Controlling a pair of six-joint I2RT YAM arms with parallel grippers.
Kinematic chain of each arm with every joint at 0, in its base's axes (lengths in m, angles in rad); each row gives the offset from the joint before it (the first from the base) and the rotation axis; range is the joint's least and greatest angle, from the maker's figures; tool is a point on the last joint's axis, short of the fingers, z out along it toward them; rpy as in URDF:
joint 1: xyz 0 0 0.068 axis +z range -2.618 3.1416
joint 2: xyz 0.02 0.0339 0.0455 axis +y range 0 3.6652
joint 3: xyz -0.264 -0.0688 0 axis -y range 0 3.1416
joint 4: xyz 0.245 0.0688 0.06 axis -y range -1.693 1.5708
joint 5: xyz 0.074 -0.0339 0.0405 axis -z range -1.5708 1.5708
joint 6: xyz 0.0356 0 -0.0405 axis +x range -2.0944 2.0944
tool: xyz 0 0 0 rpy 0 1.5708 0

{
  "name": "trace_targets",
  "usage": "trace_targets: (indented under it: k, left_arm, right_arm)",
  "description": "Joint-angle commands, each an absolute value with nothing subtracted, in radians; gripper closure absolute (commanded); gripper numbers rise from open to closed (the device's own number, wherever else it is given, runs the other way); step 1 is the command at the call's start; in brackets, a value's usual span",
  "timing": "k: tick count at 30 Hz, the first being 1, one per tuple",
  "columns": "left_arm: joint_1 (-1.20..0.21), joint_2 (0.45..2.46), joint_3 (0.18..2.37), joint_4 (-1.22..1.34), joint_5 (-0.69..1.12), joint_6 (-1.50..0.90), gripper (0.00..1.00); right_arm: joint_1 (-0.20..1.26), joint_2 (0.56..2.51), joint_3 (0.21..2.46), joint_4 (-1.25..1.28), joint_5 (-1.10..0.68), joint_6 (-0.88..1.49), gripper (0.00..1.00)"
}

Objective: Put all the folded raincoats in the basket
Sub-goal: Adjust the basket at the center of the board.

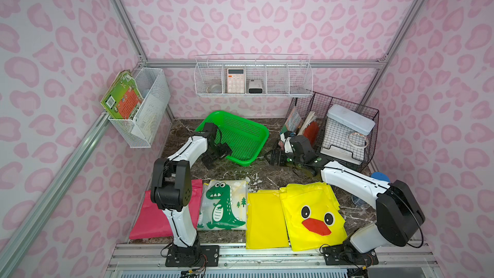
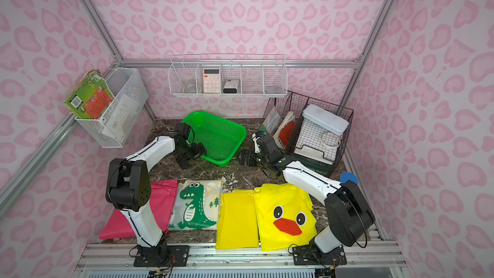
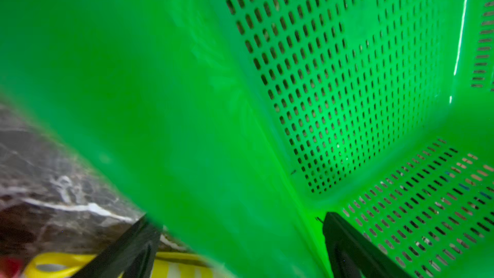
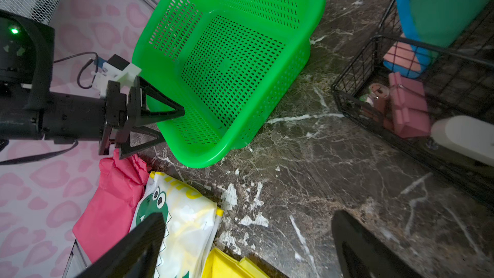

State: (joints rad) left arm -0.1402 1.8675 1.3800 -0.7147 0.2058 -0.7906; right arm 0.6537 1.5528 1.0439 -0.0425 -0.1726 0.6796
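**Left fingers open across the basket wall, raincoats on the bench**

The left fingers [image 4: 177,112] stand wide open astride one side wall of the shallow bright green plastic basket [image 1: 246,140] with perforated sides. One finger is inside the basket above the mesh bottom. The other finger is outside, over the dark marbled bench [image 1: 267,177]. The wall passes between them and they are not closed on it.

The right fingers [image 4: 355,247] are wide open too and hold nothing. Their tips point at the basket's nearest corner, close to it but apart, with bare bench between.

The folded raincoats are not in the basket. Four lie in one row on the bench behind both pairs of fingers, toward the arm bases:
- The flat pink raincoat [image 1: 149,217] is at the left end.
- Next comes the translucent white raincoat with a green dinosaur print [image 1: 224,204].
- Then comes the plain yellow raincoat [image 1: 264,217].
- The yellow raincoat with a duck face [image 1: 312,212] is at the right end.

The black wire rack [image 1: 347,129] stands beside the right fingers, on the side away from the basket.
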Motion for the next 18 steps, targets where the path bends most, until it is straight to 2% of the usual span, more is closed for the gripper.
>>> trace_targets:
  k: [1,9,18]
  left_arm:
    - [-0.176,1.839,1.346,-0.661,0.244,-0.859,0.01]
    - [-0.309,1.835,1.309,-0.590,0.280,-0.966,0.01]
    - [-0.455,1.897,1.366,-0.543,0.302,-1.056,0.01]
  right_arm:
    - [0.648,1.569,1.061,-0.016,-0.183,0.676,0.00]
    - [0.625,1.601,1.071,-0.046,-0.210,0.674,0.00]
    - [0.611,1.567,1.042,-0.054,-0.201,0.679,0.00]
